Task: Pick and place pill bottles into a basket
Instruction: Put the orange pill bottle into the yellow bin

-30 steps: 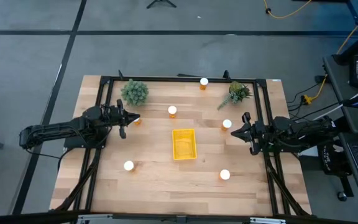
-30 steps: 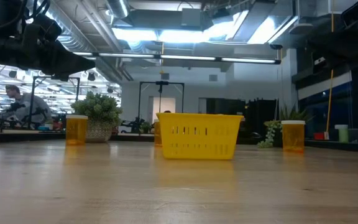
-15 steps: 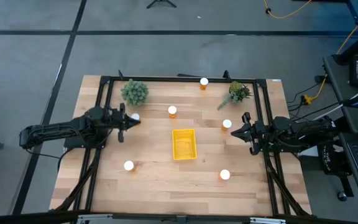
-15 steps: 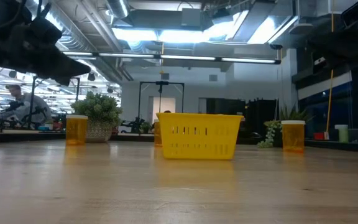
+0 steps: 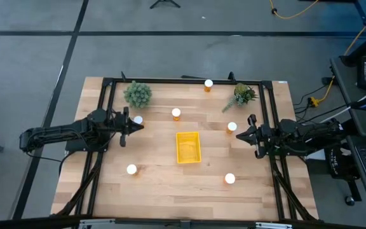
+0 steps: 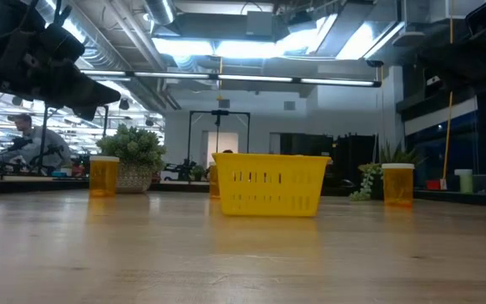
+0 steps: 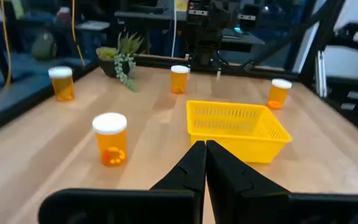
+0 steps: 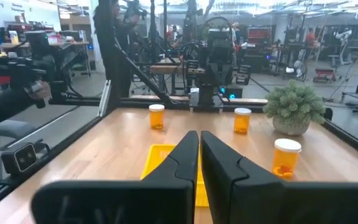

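Six orange pill bottles with white caps stand upright on the wooden table: at the far edge (image 5: pixel 208 83), far of the basket (image 5: pixel 176 113), at its right (image 5: pixel 232 126), near left (image 5: pixel 131 169), near right (image 5: pixel 230 179), and one (image 5: pixel 138 119) just far of my left gripper (image 5: pixel 134 126). The yellow basket (image 5: pixel 189 147) sits mid-table and holds nothing that I can see. My left gripper (image 7: pixel 204 145) is shut and empty, pointing toward the basket (image 7: pixel 238 129), with the nearest bottle (image 7: pixel 110 138) beside it. My right gripper (image 5: pixel 238 133) is shut and empty (image 8: pixel 199 134) at the table's right.
Two small green plants stand at the far left (image 5: pixel 137 94) and far right (image 5: pixel 242 95). A black frame runs round the table top (image 5: pixel 110 102). In the low view the basket (image 6: pixel 270 184) stands between two bottles (image 6: pixel 104 176) (image 6: pixel 397 184). A person (image 6: pixel 24 139) shows in the room behind.
My left gripper has shifted a little toward the table's near edge and sunk slightly, still shut. The bottle beside it, partly covered before, now shows its cap from above, though the gripper still hides part of its body. The bottles and the basket have stayed in place.
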Controlling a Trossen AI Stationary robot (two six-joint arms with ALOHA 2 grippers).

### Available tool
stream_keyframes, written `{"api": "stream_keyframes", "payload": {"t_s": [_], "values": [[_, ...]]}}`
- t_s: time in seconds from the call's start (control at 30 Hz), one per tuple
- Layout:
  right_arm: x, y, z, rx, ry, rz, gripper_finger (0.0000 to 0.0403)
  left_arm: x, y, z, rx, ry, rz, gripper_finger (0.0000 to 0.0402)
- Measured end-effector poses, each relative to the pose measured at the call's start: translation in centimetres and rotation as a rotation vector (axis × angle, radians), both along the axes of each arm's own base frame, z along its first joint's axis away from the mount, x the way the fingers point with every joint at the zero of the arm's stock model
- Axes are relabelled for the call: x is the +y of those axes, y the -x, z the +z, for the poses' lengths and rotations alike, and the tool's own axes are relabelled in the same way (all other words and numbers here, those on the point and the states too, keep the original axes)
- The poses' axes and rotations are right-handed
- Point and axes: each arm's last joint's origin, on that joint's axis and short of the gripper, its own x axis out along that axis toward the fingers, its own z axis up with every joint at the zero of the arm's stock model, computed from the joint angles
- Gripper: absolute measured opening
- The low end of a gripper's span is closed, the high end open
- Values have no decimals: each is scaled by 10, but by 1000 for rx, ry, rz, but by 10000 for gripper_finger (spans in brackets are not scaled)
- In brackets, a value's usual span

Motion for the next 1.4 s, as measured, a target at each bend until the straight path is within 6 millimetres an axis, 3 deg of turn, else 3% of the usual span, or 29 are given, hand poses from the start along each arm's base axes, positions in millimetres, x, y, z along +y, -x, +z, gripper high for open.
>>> {"api": "stream_keyframes", "payload": {"t_s": [0.2, 0.57, 0.7, 0.9, 1.2, 1.4], "values": [[-3, 0, 0, 6, -119, -111, 23, 5, 1, -1, 3, 36, 199, 3], [-6, 2, 10, -25, -135, -196, 23, 7, 0, -1, 33, 74, 237, 2], [-8, 2, 10, -18, -158, -242, 23, 7, -2, 10, 48, 128, 251, 3], [-8, 1, 9, -8, -143, -251, 23, 2, -10, 31, 71, 74, 182, 3], [-8, 1, 9, -7, -126, -253, 23, -20, -21, 56, 226, 190, 3, 2], [-8, 1, 9, -7, -125, -253, 23, -34, -20, 69, 387, 203, 66, 2]]}}
